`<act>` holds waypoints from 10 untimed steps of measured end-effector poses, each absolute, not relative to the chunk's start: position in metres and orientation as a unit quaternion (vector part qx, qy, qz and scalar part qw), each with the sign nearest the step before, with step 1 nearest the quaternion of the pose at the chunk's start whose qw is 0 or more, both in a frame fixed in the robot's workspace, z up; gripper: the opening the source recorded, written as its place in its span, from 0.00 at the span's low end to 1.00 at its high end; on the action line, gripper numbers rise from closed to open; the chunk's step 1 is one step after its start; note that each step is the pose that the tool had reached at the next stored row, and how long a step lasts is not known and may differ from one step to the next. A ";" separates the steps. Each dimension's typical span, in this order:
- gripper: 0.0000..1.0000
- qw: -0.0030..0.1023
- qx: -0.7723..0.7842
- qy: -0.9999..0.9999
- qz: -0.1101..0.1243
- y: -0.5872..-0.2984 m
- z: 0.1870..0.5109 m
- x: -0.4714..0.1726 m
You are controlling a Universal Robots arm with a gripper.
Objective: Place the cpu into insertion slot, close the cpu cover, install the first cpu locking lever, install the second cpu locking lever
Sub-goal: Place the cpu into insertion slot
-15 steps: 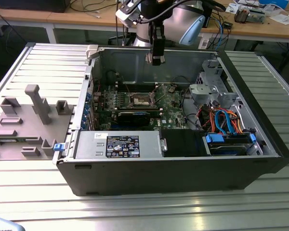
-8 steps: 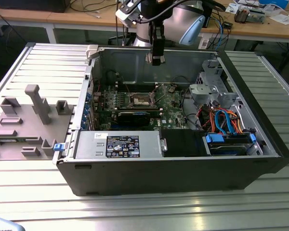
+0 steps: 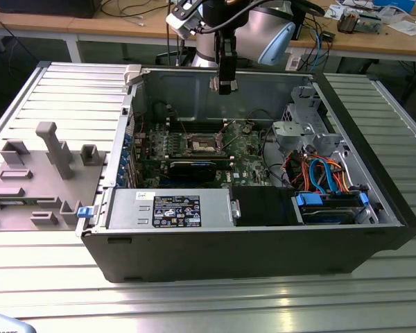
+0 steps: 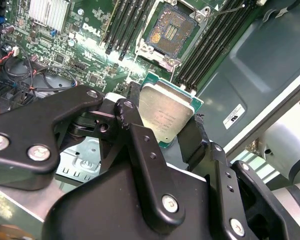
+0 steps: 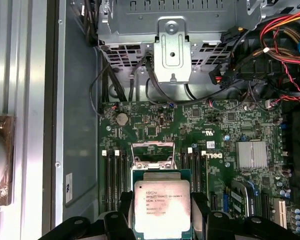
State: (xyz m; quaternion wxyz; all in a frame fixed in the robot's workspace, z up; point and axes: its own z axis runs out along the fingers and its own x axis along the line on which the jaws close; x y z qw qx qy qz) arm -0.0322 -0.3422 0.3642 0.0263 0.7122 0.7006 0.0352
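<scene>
- The jaws grip the cpu (image 4: 165, 117) by two opposite edges, one black finger (image 4: 127, 112) on each side, with its silver-grey top facing the camera in both wrist views.
- In the exterior view the arm (image 3: 225, 48) hangs over the open computer case (image 3: 263, 243), and the jaws are in the air above the green motherboard (image 3: 249, 149).
- The cpu (image 5: 162, 207) is held clear of the board and touches nothing but the jaws.
- The insertion slot (image 4: 170, 32) is bare, its gold contacts showing inside the silver frame, with black memory slots (image 4: 215, 45) running on either side.
- In the first wrist view the cpu lies in front of the slot and hides part of it; a silver frame with a window (image 5: 152, 148) shows just past the chip.
- The case lies on its side on the ribbed metal table (image 3: 55, 291), with a grey fixture plate (image 3: 35, 173) beside it at the exterior view's left.
</scene>
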 end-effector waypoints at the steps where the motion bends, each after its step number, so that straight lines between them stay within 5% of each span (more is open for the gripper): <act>1: 0.55 0.026 0.713 0.700 0.035 -0.342 0.364 -0.032; 10: 0.55 0.026 0.716 0.696 0.035 -0.342 0.364 -0.032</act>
